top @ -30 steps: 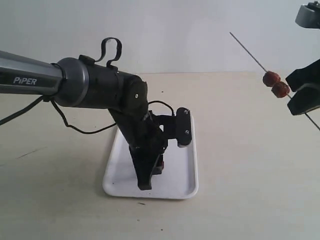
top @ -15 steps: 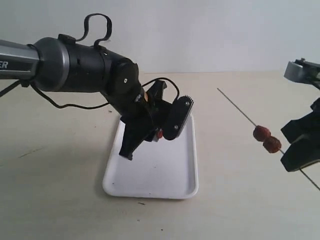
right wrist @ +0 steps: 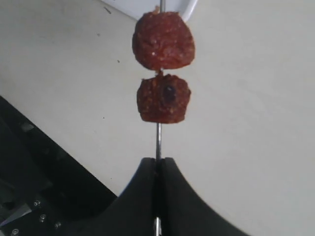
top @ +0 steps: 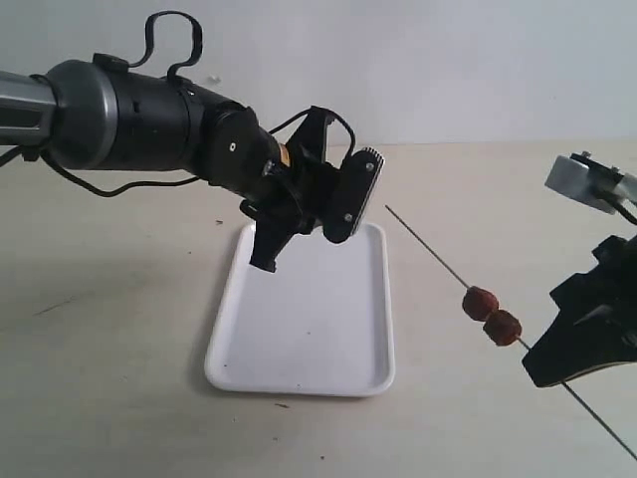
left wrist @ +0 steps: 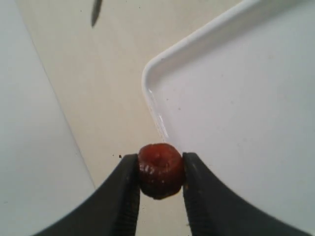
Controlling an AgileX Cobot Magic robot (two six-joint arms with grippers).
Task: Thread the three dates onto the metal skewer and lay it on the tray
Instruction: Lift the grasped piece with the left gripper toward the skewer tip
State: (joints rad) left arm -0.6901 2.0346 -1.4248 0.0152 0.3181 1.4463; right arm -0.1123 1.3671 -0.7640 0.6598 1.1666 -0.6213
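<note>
My left claw (left wrist: 160, 163) pinches a wrinkled red-brown date (left wrist: 160, 172) above the far edge of the flat white plastic tray (top: 318, 329); my right claw (right wrist: 157, 164) clamps the thin grey metal skewer (right wrist: 158, 137), its two threaded dates (right wrist: 163, 40) (right wrist: 163, 98) at the tray's 3 o'clock

Two dates (top: 481, 302) on skewer (top: 428, 249), right of tray (top: 318, 329)

Black left arm (top: 139, 124), grey tube (top: 20, 100), looped cable (top: 171, 35); black left gripper (left wrist: 161, 169).
</note>
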